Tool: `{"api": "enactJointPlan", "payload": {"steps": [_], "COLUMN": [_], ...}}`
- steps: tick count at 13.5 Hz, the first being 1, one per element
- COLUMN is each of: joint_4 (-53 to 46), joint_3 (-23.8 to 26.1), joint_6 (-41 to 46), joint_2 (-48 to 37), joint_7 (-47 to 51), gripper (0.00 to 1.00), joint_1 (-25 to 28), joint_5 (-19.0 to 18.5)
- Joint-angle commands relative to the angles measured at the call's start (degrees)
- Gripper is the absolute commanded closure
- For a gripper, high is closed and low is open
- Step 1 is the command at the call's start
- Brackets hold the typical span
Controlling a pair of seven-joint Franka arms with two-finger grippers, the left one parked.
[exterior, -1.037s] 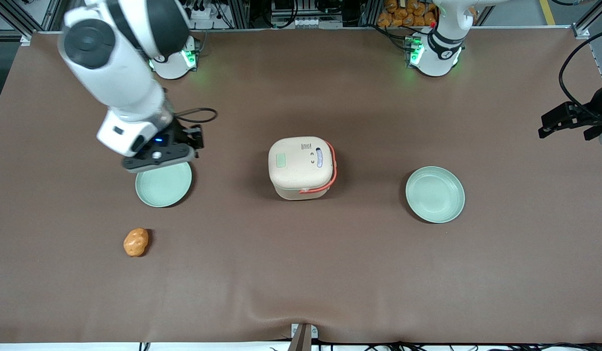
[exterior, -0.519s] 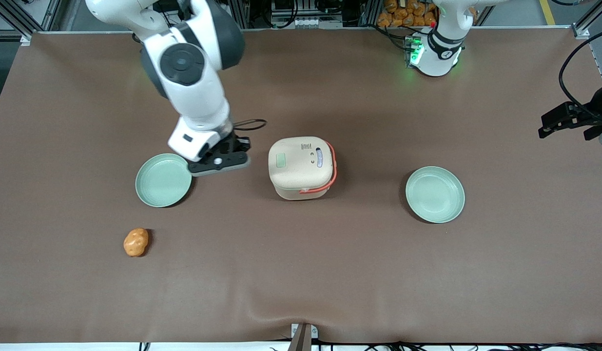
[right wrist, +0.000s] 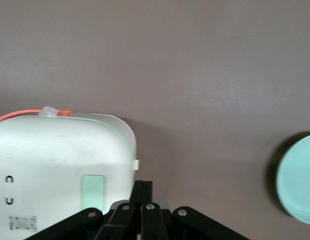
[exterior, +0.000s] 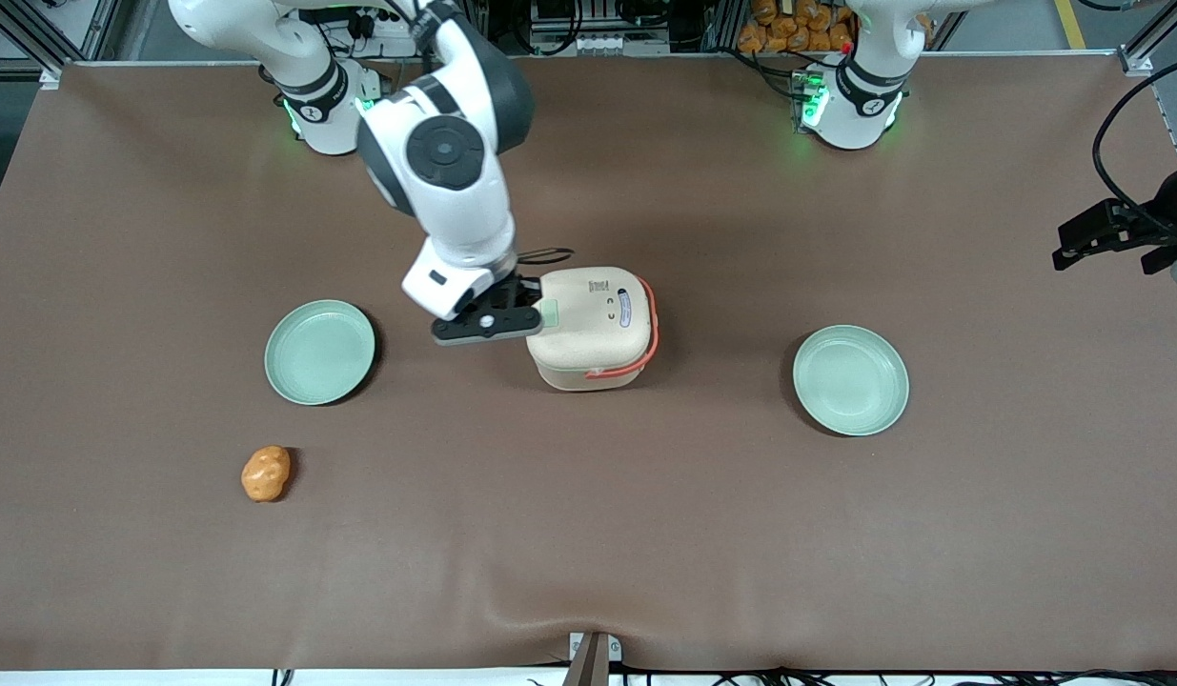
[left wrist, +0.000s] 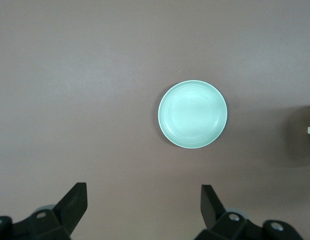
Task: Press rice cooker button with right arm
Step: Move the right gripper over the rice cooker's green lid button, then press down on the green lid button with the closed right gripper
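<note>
The cream rice cooker (exterior: 593, 329) with its salmon-orange handle stands mid-table, lid down. Its pale green button (exterior: 551, 311) sits on the lid at the edge toward the working arm's end; the wrist view shows the button (right wrist: 93, 192) uncovered. My right arm (exterior: 450, 181) reaches down beside the cooker. Its black gripper (exterior: 523, 307) hangs over the lid's edge, just beside the button. In the wrist view the gripper (right wrist: 142, 186) is shut, fingers pressed together with nothing between them, tips at the lid's rim next to the button.
A pale green plate (exterior: 319, 352) lies toward the working arm's end, with an orange lumpy object (exterior: 266, 473) nearer the front camera. A second green plate (exterior: 850, 379) lies toward the parked arm's end.
My right arm has swept from above the plate at its end of the table across to the rice cooker, bringing the gripper to the lid's edge by the button.
</note>
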State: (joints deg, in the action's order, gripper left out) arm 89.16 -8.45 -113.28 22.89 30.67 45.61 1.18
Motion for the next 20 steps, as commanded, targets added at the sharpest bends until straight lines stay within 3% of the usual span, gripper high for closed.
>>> {"api": "enactJointPlan", "payload": {"steps": [1,6,16,20], "joint_4": [-1.0,-0.9,-0.4,-0.4], "joint_3": [-0.5,-0.5,-0.5,-0.6], "joint_6": [-1.3,-4.0,-4.1,-4.1], "joint_2": [2.3,5.1,6.4,7.3], "joint_7": [4.7,10.0,11.3,13.1], "gripper": [1.00,1.00,1.00,1.00], "joint_1": [2.5,5.5,4.4,3.1], "joint_5": [0.8,0.8,0.8,4.6]}}
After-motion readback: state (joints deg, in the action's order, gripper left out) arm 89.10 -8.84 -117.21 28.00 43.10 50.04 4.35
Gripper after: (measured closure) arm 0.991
